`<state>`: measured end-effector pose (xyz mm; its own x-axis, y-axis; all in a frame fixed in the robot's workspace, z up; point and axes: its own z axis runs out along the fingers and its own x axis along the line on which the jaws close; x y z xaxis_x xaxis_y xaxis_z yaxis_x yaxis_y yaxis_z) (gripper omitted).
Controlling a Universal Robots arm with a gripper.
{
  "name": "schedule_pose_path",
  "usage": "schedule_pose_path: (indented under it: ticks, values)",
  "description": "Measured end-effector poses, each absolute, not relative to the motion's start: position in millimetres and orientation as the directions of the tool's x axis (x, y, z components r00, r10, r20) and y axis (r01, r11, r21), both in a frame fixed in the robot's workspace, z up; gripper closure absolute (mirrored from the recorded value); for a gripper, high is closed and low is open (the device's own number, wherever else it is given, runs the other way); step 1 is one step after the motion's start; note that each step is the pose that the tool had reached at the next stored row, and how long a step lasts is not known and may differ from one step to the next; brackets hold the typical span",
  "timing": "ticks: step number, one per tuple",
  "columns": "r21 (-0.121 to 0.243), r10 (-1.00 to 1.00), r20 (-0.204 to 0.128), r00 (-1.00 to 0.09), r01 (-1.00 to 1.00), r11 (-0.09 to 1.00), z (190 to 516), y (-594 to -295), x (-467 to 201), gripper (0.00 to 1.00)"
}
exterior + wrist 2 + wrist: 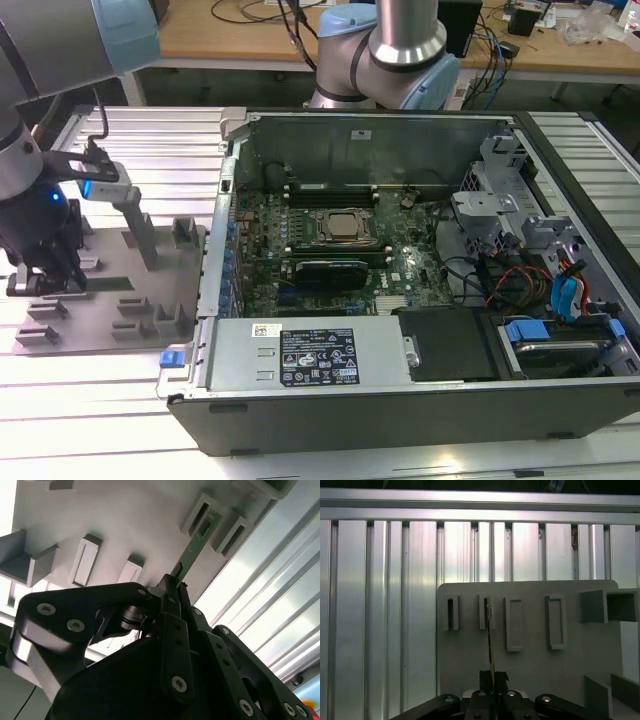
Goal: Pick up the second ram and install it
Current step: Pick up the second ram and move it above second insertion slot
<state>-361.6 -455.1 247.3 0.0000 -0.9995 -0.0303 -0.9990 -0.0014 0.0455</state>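
Ram [197,545] between closed tool [176,582] tips.

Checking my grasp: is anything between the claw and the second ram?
Nothing: in both wrist views the claw grips the second ram directly.

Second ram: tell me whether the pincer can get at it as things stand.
Likely yes: the pincer is shut on one end of the second ram, which hangs on edge above the grey holder tray; nothing lies between them.

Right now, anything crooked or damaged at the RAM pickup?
Nothing stands out. The second ram hangs straight on edge above the grey holder tray, the gripper shut on one end.
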Motion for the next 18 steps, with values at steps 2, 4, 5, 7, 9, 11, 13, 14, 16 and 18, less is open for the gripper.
schedule_pose_path:
  ticks: [2, 4, 5, 7, 9, 11, 13, 14, 16, 18]
  values:
    - [0.045, -1.0, -0.03, 0.0, -0.999, -0.001, 254.5, -455.0, -361.6, 0.89]
    - [0.045, -1.0, -0.03, 0.0, -0.999, -0.001, 262.6, -455.0, -361.6, 0.89]
    - [0.045, -1.0, -0.03, 0.0, -0.999, -0.001, 267.5, -455.0, -361.6, 0.89]
    - [0.045, -1.0, -0.03, 0.0, -0.999, -0.001, 276.5, -455.0, -361.6, 0.89]
    - [0.045, -1.0, -0.03, 0.0, -0.999, -0.001, 280.4, -455.1, -361.6, 0.89]
    - [0.045, -1.0, -0.03, 0.0, -0.999, -0.001, 289.5, -455.0, -361.6, 0.89]
    - [0.045, -1.0, -0.03, 0.0, -0.999, -0.001, 297.3, -455.0, -361.6, 0.89]
    - [0.045, -1.0, -0.03, 0.0, -0.999, -0.001, 301.0, -455.0, -361.6, 0.89]
    - [0.045, -1.0, -0.03, 0.0, -0.999, -0.001, 307.9, -455.0, -361.6, 0.89]
    - [0.045, -1.0, -0.03, 0.0, -0.999, -0.001, 318.7, -455.1, -361.6, 0.89]
